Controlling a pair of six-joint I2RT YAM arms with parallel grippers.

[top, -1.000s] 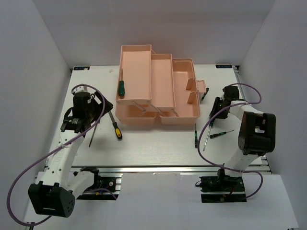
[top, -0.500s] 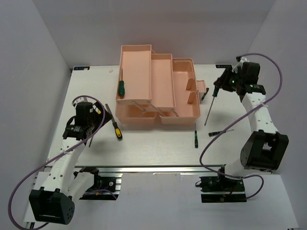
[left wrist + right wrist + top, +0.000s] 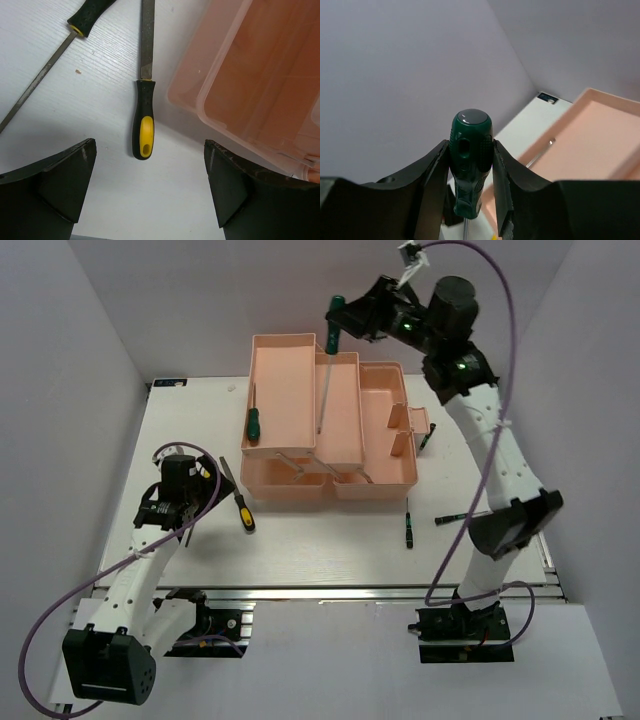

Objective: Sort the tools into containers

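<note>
Well, toolbox (image 3: 345, 412) tray holds one green screwdriver (image 3: 253, 414).

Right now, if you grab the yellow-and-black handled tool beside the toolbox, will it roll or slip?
The yellow-and-black tool probably won't roll: its blade looks flat, like a file. The straight metal blade is likely stiff. The matte black handle should resist slipping, though held there alone it may dip blade-down.
</note>
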